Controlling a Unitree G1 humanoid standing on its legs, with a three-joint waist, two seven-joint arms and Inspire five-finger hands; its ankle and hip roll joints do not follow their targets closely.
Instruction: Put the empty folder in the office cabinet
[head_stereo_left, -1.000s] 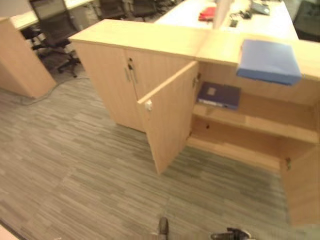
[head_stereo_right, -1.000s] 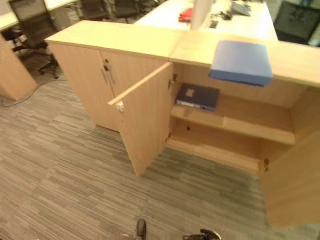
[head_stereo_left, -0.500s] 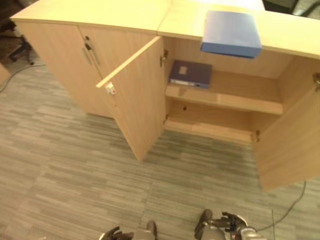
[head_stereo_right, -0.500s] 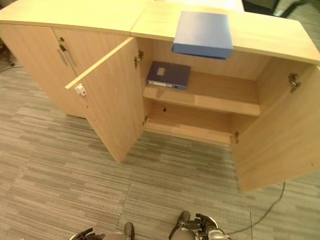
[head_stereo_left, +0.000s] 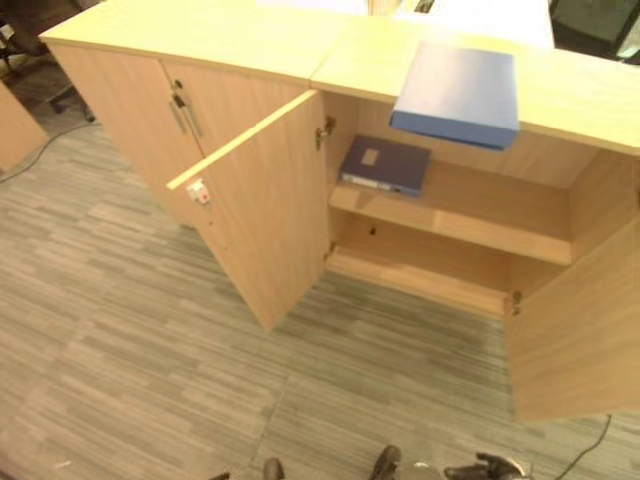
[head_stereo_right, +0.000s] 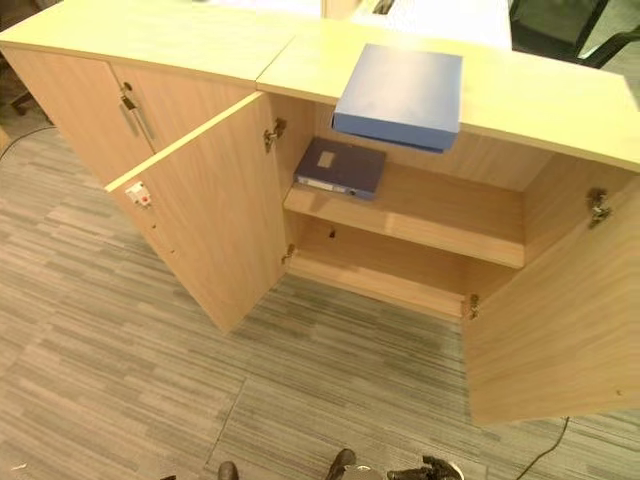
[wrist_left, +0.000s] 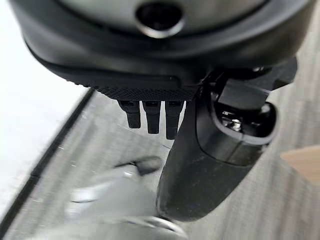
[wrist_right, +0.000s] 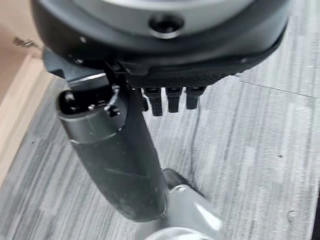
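Note:
A light blue folder (head_stereo_left: 456, 95) lies flat on top of the wooden office cabinet (head_stereo_left: 580, 95), its front edge over the opening. Both cabinet doors stand open: the left door (head_stereo_left: 260, 220) and the right door (head_stereo_left: 575, 330). A dark blue folder (head_stereo_right: 340, 167) lies flat at the left end of the upper shelf. My left hand (wrist_left: 215, 150) hangs low over the carpet with straight fingers and holds nothing. My right hand (wrist_right: 115, 160) hangs the same way, empty, and its dark fingers (head_stereo_left: 485, 468) show at the bottom edge, far from the cabinet.
A second cabinet (head_stereo_left: 150, 110) with shut doors adjoins on the left. The upper shelf (head_stereo_left: 500, 205) has free room right of the dark folder, and the lower shelf (head_stereo_left: 430, 270) is bare. Grey striped carpet (head_stereo_left: 150, 350) lies before the cabinet. A white desk (head_stereo_left: 480, 10) stands behind.
The camera has swung and tilted, so the whole cabinet sits differently in the picture. The folders and doors have not moved. Both hands stay low and empty.

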